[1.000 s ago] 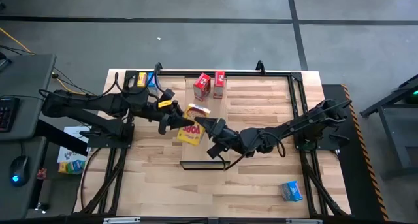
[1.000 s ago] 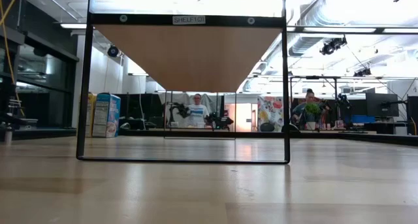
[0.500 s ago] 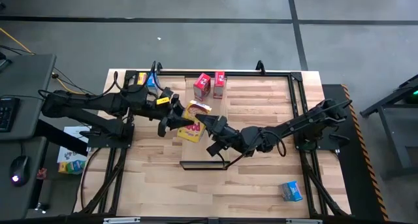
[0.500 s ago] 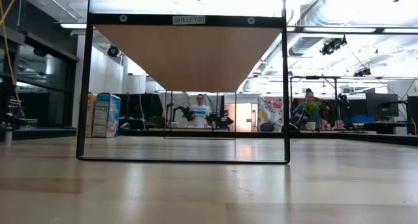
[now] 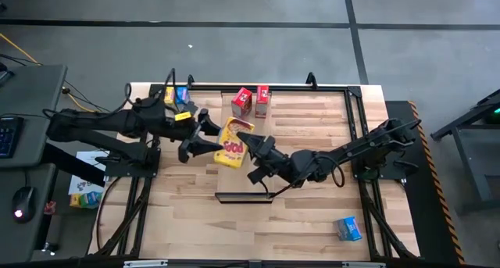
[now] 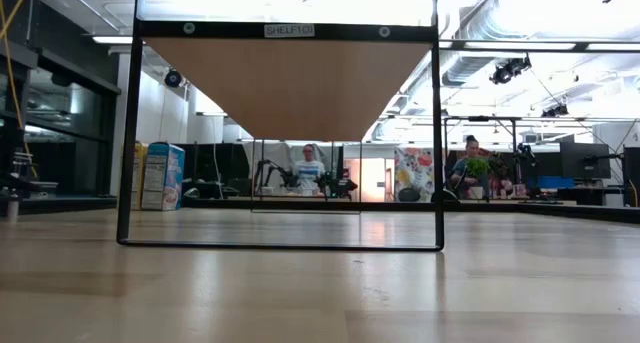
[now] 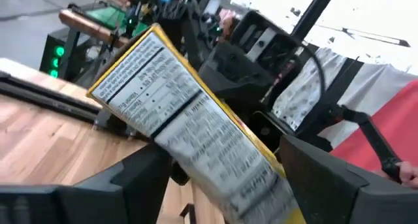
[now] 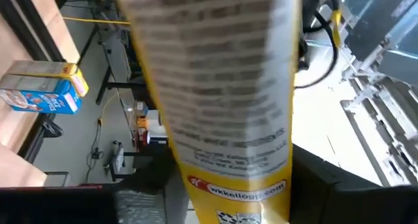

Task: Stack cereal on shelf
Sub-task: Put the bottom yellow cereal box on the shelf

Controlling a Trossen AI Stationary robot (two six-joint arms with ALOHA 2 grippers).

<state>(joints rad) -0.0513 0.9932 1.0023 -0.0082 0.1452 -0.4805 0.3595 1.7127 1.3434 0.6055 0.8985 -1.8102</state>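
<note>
Handover — right gripper (image 5: pixel 251 141) seemingly clamps yellow cereal box (image 5: pixel 232 144); left gripper (image 5: pixel 205 135) jaws spread, released; carry it level to the shelf.

- A small yellow cardboard cereal box (image 5: pixel 231 144), red lettering on its face, sits tilted above the middle of the counter, between the left tool (image 5: pixel 205 135) and the right tool (image 5: pixel 251 147). The right wrist view shows its printed side panel (image 8: pixel 222 87) close up between the right tool's fingers.
- Two small red cardboard cereal boxes (image 5: pixel 250 101) stand side by side, upright, near the counter's far edge.
- A yellow box and a blue box (image 5: pixel 176 95) stand together at the far left corner.
- A second blue box (image 5: pixel 349 228) lies alone near the counter's near right corner.
- The pale-wood shelf board (image 6: pixel 288 83) sits in a black frame, seen from below.
</note>
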